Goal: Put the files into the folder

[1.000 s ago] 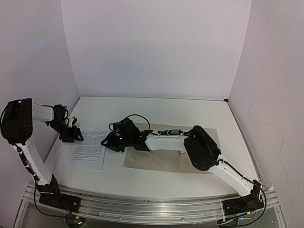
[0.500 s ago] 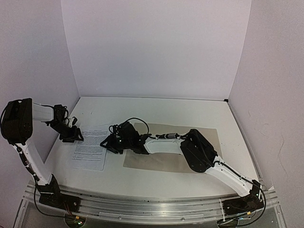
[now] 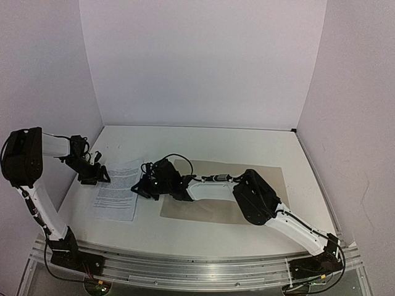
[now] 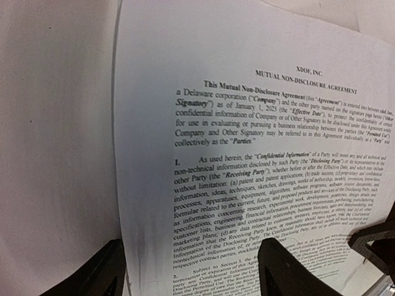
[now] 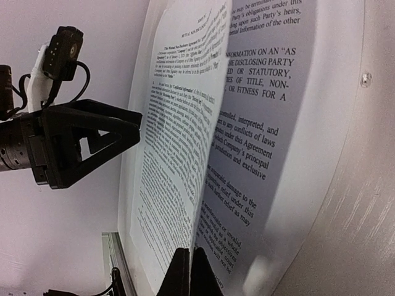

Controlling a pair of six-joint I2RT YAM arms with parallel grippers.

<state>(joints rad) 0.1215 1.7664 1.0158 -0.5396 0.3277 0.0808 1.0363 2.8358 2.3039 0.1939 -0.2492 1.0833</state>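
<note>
On the white desk [image 3: 203, 145] the tan folder [image 3: 271, 176] lies flat, centre right of the top view. The files [image 3: 117, 191] lie just left of it. My right fingers [image 5: 188, 274] are clamped on the top sheet's lifted edge, and my left fingers [image 3: 99, 176] stand apart over the sheets' upper-left edge.

From above, the right arm [image 3: 213, 187] hides the middle of the folder [image 3: 197, 209], and the print on the files [image 3: 117, 192] is too small to read. The left wrist view crops the upper sheet [image 4: 247, 111] at right and bottom.
</note>
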